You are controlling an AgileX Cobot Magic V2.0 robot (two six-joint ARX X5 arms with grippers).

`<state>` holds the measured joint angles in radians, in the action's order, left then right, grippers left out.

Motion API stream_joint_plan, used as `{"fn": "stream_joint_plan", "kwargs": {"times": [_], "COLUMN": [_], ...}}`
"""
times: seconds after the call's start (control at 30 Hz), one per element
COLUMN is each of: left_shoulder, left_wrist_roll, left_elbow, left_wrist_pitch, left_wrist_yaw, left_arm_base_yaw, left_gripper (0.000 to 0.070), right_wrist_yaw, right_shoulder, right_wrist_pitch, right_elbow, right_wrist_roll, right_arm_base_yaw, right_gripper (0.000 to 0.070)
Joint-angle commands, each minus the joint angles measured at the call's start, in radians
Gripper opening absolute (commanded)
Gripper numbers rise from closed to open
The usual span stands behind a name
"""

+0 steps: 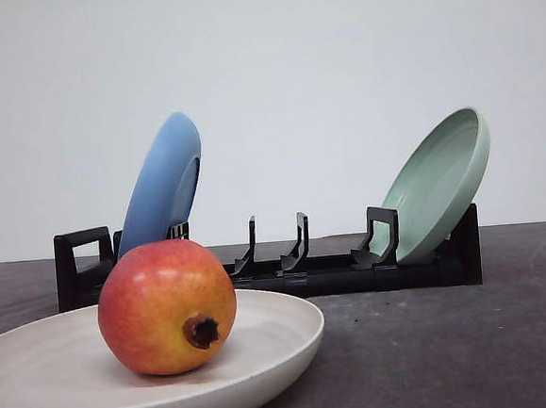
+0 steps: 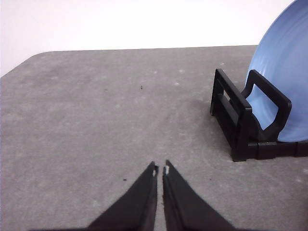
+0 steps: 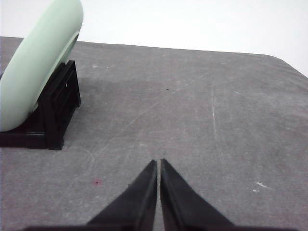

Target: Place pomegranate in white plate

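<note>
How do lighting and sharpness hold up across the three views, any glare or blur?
Front view: even light, pomegranate sharp with mild sheen, white plate unglared. Left wrist view: blue plate slightly washed, left gripper blurred. Right wrist view: pale green plate soft and bright, right gripper blurred.

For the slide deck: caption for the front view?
Red-orange pomegranate resting in shallow off-white plate, black rack behind.

Black rack (image 1: 288, 269) blocks behind white plate (image 1: 266, 356); right side seemingly open.
</note>
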<state>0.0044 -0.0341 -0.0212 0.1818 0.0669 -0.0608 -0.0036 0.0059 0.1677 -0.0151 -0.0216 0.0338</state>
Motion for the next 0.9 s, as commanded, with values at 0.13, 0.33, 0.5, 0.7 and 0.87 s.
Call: {"fn": "stream_joint_plan", "kwargs": {"times": [0.13, 0.33, 0.5, 0.7, 0.87], "left_shoulder": [-0.001, -0.001, -0.001, -0.001, -0.001], "left_wrist_roll": [-0.007, -0.006, -0.006, -0.006, -0.007], "left_elbow": [0.010, 0.009, 0.009, 0.010, 0.009], "left_wrist_pitch": [0.005, 0.005, 0.005, 0.005, 0.005], "left_wrist_yaw": [-0.004, -0.004, -0.004, -0.004, -0.004], "left_arm_base_yaw": [0.002, 0.002, 0.002, 0.002, 0.002], "left_gripper": [0.0000, 0.0000, 0.0000, 0.0000, 0.0000], "right_wrist_yaw": [0.003, 0.003, 0.003, 0.003, 0.003], "right_shoulder": [-0.002, -0.002, -0.002, -0.002, -0.002], "right_wrist_pitch": [-0.010, -0.010, -0.010, -0.010, -0.010], "right_elbow": [0.004, 0.004, 0.004, 0.004, 0.004], "right_wrist_roll": [0.011, 0.011, 0.011, 0.011, 0.011], "right_arm_base_yaw": [0.001, 0.001, 0.001, 0.001, 0.001], "right_gripper": [0.0004, 0.0004, 0.0004, 0.0004, 0.0004]}}
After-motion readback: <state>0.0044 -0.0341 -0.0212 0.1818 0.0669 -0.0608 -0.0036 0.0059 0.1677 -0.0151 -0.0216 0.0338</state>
